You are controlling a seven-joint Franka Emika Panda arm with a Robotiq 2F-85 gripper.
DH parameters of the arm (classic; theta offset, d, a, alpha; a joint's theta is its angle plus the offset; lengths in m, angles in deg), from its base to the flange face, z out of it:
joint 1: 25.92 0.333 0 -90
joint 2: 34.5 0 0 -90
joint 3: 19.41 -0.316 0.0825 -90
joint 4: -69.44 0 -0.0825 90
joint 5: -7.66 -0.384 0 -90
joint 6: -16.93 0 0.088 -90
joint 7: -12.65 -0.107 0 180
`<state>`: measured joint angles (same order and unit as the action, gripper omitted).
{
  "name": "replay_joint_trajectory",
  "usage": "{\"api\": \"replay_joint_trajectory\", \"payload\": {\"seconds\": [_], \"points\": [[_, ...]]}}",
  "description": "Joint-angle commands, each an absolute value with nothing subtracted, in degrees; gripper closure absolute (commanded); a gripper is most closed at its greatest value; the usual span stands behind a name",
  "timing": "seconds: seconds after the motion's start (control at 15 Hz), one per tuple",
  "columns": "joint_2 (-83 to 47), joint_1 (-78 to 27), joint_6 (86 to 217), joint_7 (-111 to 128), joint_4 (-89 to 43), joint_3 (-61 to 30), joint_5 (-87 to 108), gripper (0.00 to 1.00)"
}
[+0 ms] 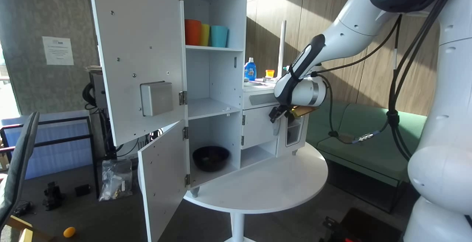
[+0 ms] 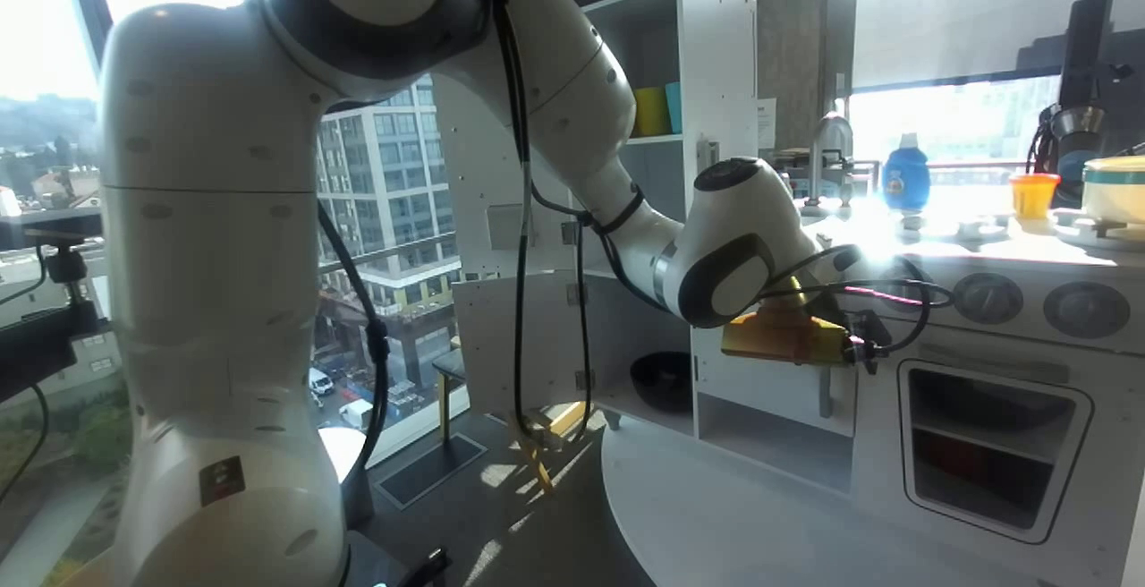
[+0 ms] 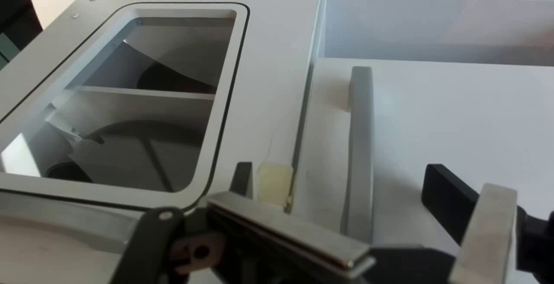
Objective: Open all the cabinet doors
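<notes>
Gripper [image 3: 339,175]: parted wide, holding nothing, fingers [image 3: 448,199] flanking the handle [image 3: 362,137], likely so closing gives a pull.
Small cabinet door [image 1: 259,125]: shut, hinged on the tall cabinet [image 1: 225,72] side.
Upper door [image 1: 136,61], lower door [image 1: 164,186]: swung open, well apart from the gripper.
Oven door [image 2: 993,444]: shut, just beside; its front could crowd the nearer finger.
Black bowl [image 1: 211,158]: low inside the tall cabinet.

Black fingers [image 3: 450,201] with pale metal plates [image 3: 484,232] make up the pincer [image 3: 339,182]; an amber casing [image 2: 783,338] adjoins it. Beyond it I see a glossy, rounded white arm [image 1: 343,44], charcoal joint bands [image 2: 358,48], black cables [image 1: 392,103], a silvery connector [image 1: 365,137] and, farthest from the pincer, a small dark label [image 2: 222,480].
</notes>
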<state>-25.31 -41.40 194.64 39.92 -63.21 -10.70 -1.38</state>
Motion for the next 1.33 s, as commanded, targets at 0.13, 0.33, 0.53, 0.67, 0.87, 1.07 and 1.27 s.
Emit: {"api": "replay_joint_trajectory", "payload": {"seconds": [0.13, 0.33, 0.53, 0.67, 0.87, 1.07, 1.27], "points": [[-25.39, -44.65, 190.74, 46.46, -61.47, -16.49, -5.37, 0.00], [-26.02, -47.14, 188.90, 53.65, -61.88, -20.51, -9.18, 0.00], [-27.22, -49.90, 184.86, 60.55, -61.65, -23.16, -14.49, 0.00], [-29.01, -50.47, 181.65, 62.41, -62.33, -22.12, -13.81, 0.00], [-32.78, -51.93, 175.53, 69.79, -63.49, -22.26, -16.53, 0.00], [-35.00, -52.92, 167.04, 79.51, -62.88, -21.25, -21.78, 0.00], [-34.26, -47.00, 167.14, 75.58, -62.49, -13.42, -17.20, 0.00]]}}
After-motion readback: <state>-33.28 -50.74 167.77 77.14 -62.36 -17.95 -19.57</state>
